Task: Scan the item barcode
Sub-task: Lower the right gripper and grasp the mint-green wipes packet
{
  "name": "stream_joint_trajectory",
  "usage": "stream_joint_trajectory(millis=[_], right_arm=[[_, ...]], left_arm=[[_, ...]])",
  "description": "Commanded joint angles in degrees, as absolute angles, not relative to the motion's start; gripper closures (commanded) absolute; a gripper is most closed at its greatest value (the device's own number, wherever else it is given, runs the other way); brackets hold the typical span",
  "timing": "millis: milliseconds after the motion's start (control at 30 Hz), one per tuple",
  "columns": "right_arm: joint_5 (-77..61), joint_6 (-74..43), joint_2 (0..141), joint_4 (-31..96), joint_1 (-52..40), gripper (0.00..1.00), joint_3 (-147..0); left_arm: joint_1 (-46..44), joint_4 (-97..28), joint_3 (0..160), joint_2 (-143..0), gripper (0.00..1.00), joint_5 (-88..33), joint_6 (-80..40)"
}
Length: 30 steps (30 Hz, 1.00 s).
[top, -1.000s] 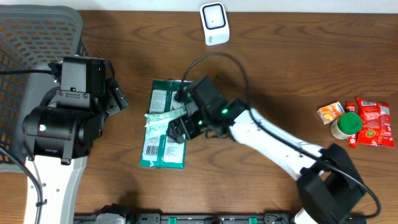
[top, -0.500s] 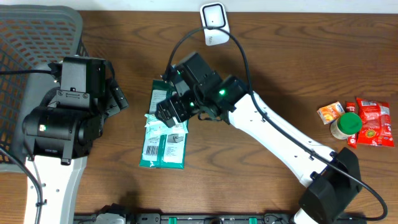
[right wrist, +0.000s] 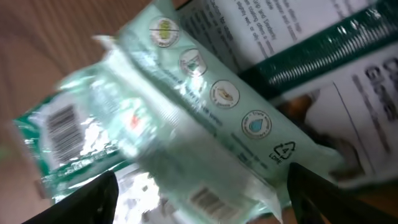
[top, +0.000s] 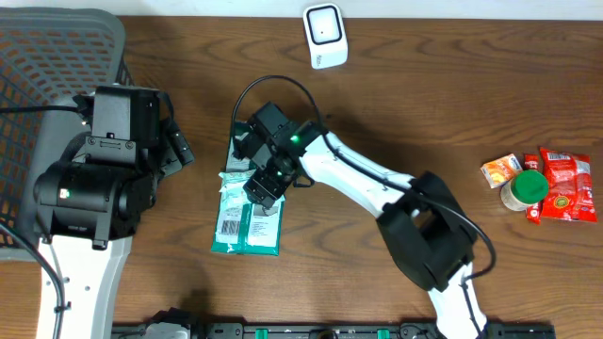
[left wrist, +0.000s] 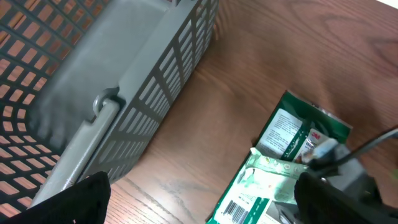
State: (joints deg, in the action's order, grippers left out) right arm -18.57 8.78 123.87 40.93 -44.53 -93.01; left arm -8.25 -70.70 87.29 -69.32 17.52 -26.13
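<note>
A pale green wipes packet (right wrist: 205,118) lies across dark green packets (top: 247,234) on the wooden table. My right gripper (top: 267,182) is low over it. In the right wrist view the right gripper (right wrist: 202,199) is open, its fingers (right wrist: 93,199) standing wide on either side of the pale packet. The view is blurred, and a barcode (right wrist: 208,200) shows between the fingers. My left gripper (left wrist: 205,208) is open and empty, above the table between the basket and the packets (left wrist: 280,168). The white scanner (top: 325,36) stands at the table's back edge.
A grey mesh basket (top: 57,56) fills the back left corner, beside the left arm (top: 94,179). At the far right lie red snack packets (top: 565,184), an orange packet (top: 499,169) and a green-lidded jar (top: 526,188).
My right gripper swung up toward the packets' far end, then came back down over the pale packet, its jaws a little narrower. The left arm has not moved.
</note>
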Motion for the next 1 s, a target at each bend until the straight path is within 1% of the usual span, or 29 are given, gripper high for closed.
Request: stream_joint_trajectory(millis=[0, 267, 367, 500, 700, 967], right_arm=[[-18.9, 14.26, 124.55, 38.72, -45.32, 0.18, -92.99], [-18.92, 14.22, 124.36, 34.3, -45.34, 0.17, -93.01], [-18.92, 14.2, 123.96, 32.84, -45.34, 0.14, -93.1], [-18.9, 14.2, 123.68, 31.03, -45.32, 0.14, -93.36], [-18.9, 14.2, 123.72, 28.42, -45.32, 0.05, -93.34], [-18.92, 14.2, 123.9, 32.51, -45.87, 0.09, -92.49]], left_arm=[[-7.99, -70.91, 87.61, -69.23, 0.05, 18.52, -26.24], [-7.99, -70.91, 87.61, -69.23, 0.05, 18.55, -26.24], [-7.99, -70.94, 87.61, -69.23, 0.05, 18.55, -26.24], [-7.99, -70.91, 87.61, -69.23, 0.05, 18.52, -26.24], [-7.99, -70.94, 87.61, -69.23, 0.05, 18.55, -26.24], [-7.99, -70.94, 87.61, -69.23, 0.05, 18.55, -26.24]])
